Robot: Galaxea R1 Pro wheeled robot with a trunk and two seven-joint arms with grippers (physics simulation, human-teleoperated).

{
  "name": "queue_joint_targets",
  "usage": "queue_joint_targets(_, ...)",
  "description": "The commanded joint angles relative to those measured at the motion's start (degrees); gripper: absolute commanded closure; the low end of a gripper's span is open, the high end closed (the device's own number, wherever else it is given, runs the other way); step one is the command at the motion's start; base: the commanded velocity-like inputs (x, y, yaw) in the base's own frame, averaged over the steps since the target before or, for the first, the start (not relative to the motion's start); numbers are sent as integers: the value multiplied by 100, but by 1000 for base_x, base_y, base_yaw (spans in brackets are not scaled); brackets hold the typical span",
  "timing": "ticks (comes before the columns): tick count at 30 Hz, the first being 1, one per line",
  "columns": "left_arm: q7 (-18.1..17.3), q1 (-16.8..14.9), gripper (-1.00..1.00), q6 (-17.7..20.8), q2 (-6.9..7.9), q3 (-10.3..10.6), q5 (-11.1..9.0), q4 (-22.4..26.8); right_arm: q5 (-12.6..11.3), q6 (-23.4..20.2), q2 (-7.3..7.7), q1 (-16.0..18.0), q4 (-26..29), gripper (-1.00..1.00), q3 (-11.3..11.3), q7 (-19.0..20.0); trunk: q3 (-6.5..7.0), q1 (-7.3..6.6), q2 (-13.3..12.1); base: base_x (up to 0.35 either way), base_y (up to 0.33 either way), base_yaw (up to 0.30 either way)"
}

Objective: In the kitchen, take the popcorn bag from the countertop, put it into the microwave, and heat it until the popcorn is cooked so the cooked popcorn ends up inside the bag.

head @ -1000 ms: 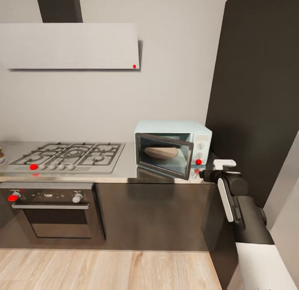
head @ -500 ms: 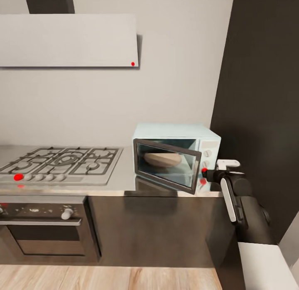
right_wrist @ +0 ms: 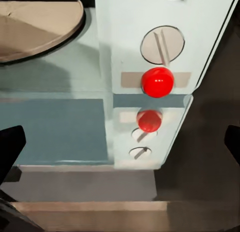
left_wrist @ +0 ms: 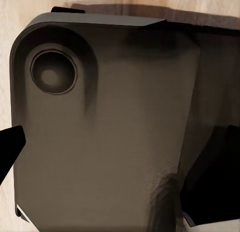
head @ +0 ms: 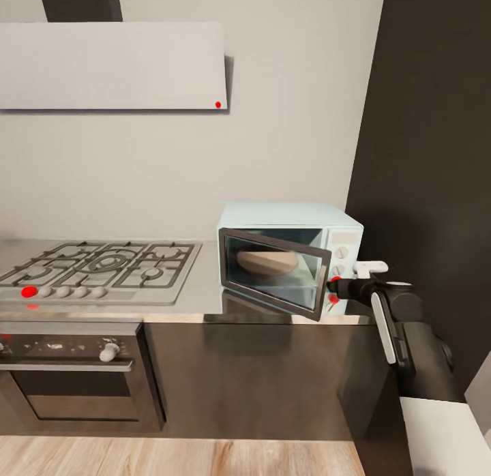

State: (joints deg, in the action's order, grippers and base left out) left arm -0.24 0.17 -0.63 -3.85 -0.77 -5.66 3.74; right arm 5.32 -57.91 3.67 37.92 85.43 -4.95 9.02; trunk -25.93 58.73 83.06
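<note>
The small pale mint-blue microwave (head: 290, 254) stands on the long grey metallic countertop (head: 198, 302), its dark glass door (head: 276, 271) ajar. The right gripper (head: 339, 287) hovers just before the red button (right_wrist: 157, 82) on the knob panel — fingers (right_wrist: 10, 147) spread wide, holding nothing. The tan cloth popcorn bag is not identifiable; a tan disc (head: 267, 261) lies inside. Advice: shut the door fully before pressing — approach square.

A: Where does the head view look from?
B: High up and well back, facing the wall over the countertop (head: 198, 305) and microwave (head: 290, 258).
A: The right wrist view?
B: Close on the microwave (right_wrist: 150, 82) panel (their shared part). The left wrist view faces down at a dark housing (left_wrist: 100, 132).
</note>
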Motion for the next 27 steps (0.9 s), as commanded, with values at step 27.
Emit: queue_joint_targets(27, -2, 0, -100, -8, -10, -21, -84, 21, 136, -50, 124, 5, -33, -100, -195, 706, -5, 0, 2, 13, -29, 0)
